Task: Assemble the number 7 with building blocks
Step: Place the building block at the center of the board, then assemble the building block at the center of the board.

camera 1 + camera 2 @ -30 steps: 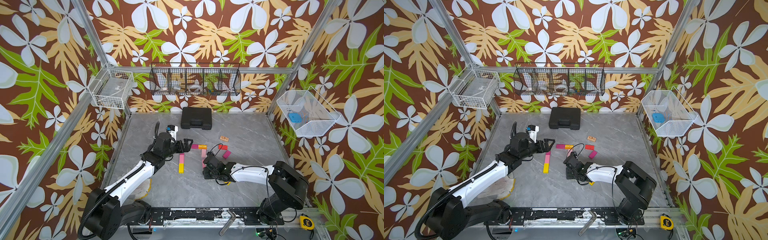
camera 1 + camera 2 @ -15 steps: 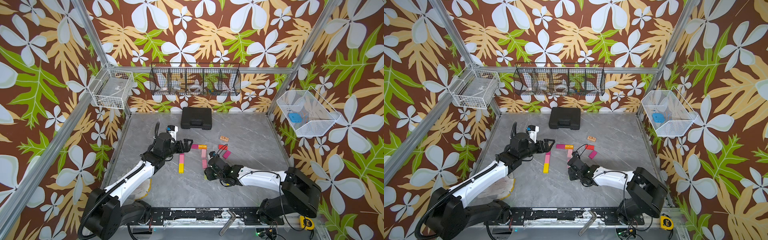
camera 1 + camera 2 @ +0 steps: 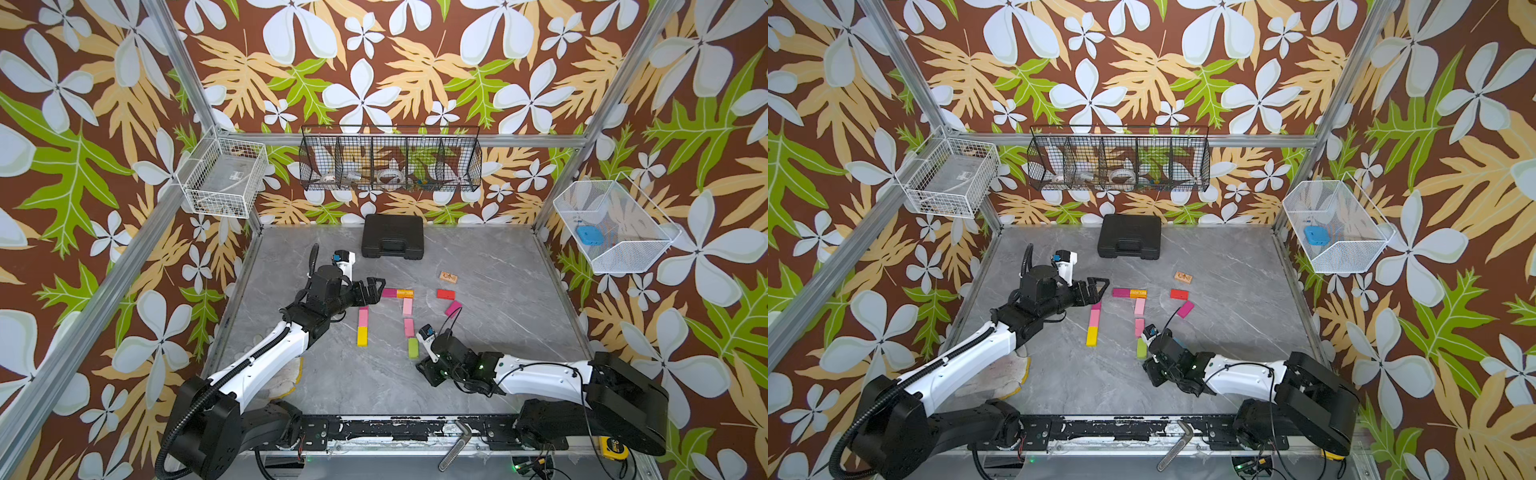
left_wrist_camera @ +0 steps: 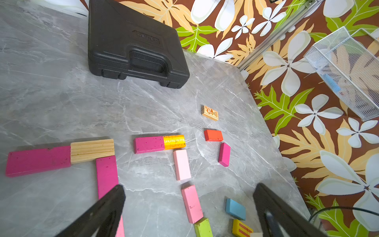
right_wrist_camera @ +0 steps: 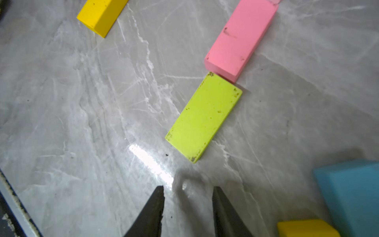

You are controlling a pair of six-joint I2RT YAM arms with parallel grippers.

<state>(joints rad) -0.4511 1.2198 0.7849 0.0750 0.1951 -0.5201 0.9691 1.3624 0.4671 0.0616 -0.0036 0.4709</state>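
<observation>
**Ana:** What do the jaws do now?

**Ivo:** The right jaws stand a little apart and pinch nothing. Between them I see only the bare tabletop [image 5: 92, 106]. Just in front of them lies the green block [image 5: 204, 117], flat, with its far end meeting a corner of the pink block [image 5: 241, 39]. The left jaws are spread wide, also empty, and hover over the other figure.

**Ana:** So how far is the seven?

**Ivo:** Almost finished, I would say. Near the centre of a top view, a magenta bar block [image 3: 389, 293] and an orange block [image 3: 405, 294] lie end to end as the top stroke. From the orange end a column runs toward the lower edge of the frame: the pale pink block [image 3: 407, 306], then the pink one, then the green one. The column bends slightly and has small gaps.

**Ana:** And the other figure?

**Ivo:** It lies left of the first and also looks like a seven. A long magenta block [image 4: 38, 161] and a plain wood block [image 4: 92, 150] form its stroke. Its column ends in the yellow block [image 3: 362, 336].

**Ana:** What remains?

**Ivo:** Perhaps only straightening. The red block [image 4: 213, 135], the tilted magenta block [image 4: 224, 154] and the printed wooden block [image 4: 209, 112] lie loose to the right. The blue block [image 5: 352, 197] and the striped yellow block [image 4: 240, 227] lie beside the right arm.
</observation>
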